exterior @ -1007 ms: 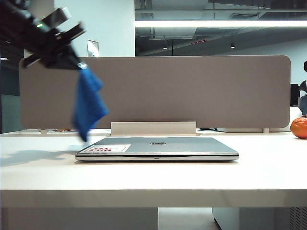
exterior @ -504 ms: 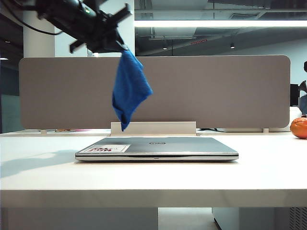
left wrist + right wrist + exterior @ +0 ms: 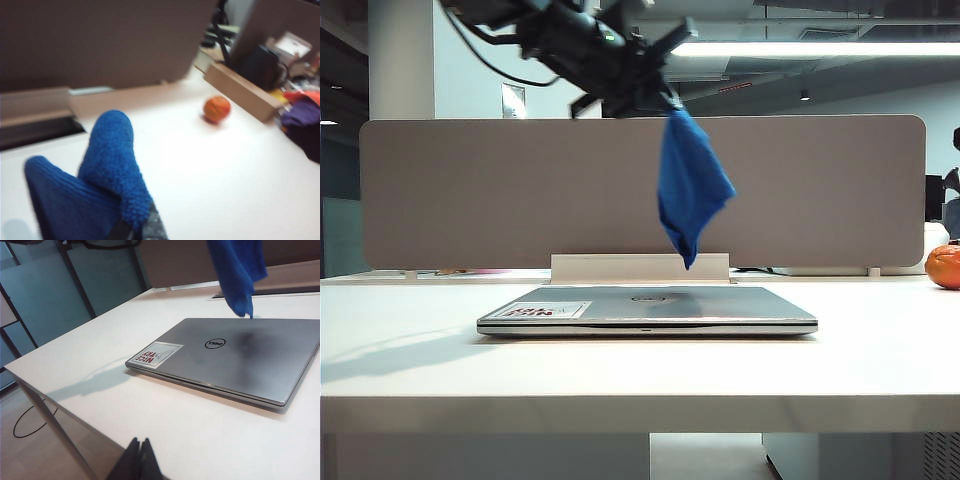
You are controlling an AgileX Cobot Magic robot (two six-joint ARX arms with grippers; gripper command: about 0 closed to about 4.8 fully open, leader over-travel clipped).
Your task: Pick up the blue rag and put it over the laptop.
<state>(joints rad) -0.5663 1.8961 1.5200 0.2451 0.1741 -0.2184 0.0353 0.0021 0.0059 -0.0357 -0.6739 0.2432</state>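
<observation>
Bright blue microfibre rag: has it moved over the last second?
Yes. Hanging from the shut left gripper, the blue rag went rightward, from beyond the closed silver laptop's stickered corner to above its lid.

One rag (image 3: pixel 691 190), one laptop (image 3: pixel 650 308), one orange (image 3: pixel 944 266)

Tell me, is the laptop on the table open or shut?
Shut. The laptop lies flat with its lid down, logo and sticker facing up; the blue rag hangs above it from the left gripper.

The blue rag (image 3: pixel 235 270) is cut off above in the right wrist view; left wrist view blurred.
</observation>
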